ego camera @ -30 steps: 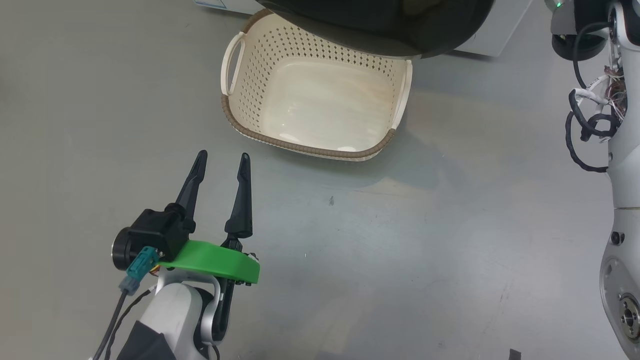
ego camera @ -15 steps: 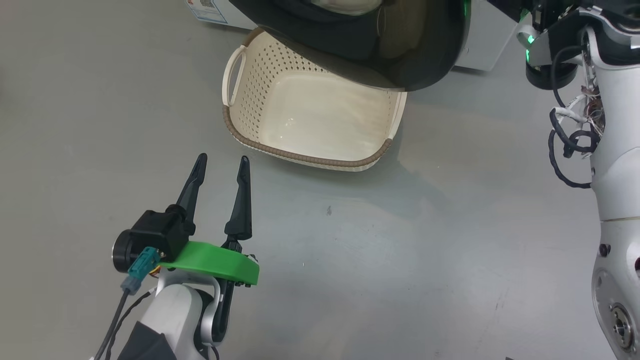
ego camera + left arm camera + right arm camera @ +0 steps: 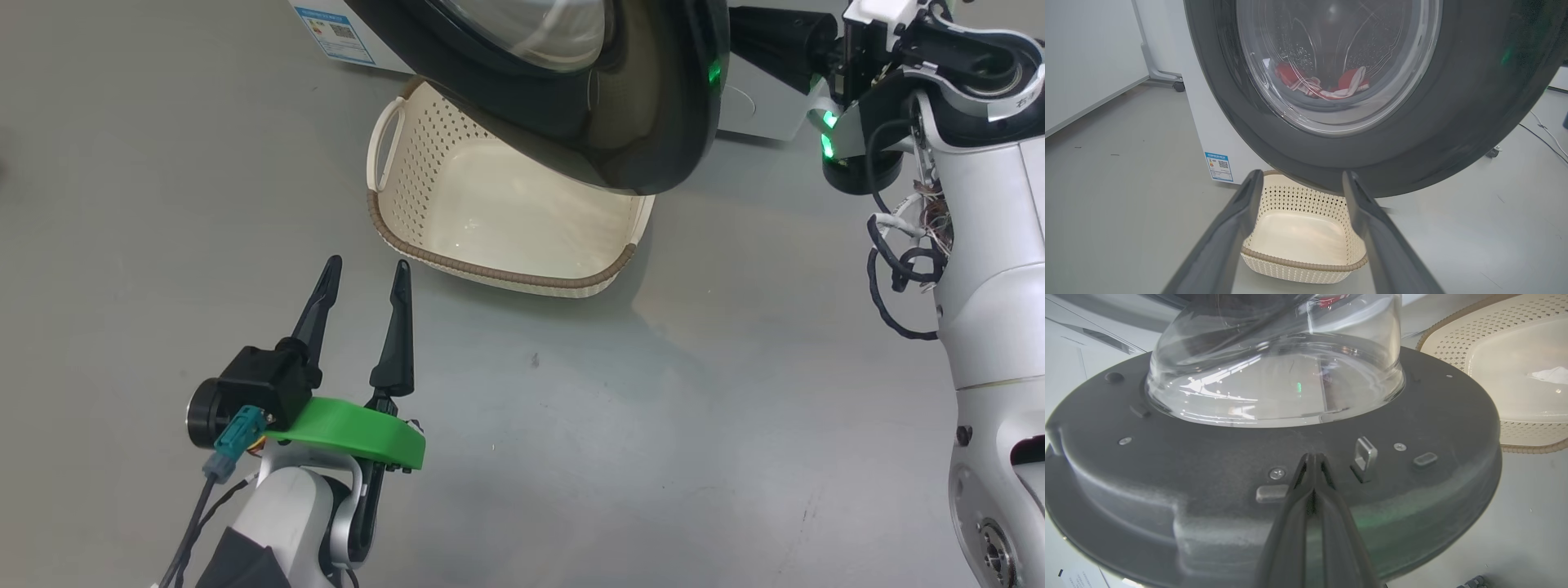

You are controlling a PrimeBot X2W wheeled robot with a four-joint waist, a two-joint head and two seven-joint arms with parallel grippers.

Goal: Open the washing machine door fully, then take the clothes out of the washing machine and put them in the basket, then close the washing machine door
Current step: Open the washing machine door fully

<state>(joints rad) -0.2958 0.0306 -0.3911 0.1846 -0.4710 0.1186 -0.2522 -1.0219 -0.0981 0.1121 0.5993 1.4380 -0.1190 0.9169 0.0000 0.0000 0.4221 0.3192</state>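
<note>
Smooth grey floor [image 3: 694,425], white wall [image 3: 1086,53], castered metal frame [image 3: 1161,74]

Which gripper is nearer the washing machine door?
Right. The right gripper, jaws shut, has its tips at the washing machine door, beside its latch; the left gripper hangs open over the floor, short of the basket.
</note>
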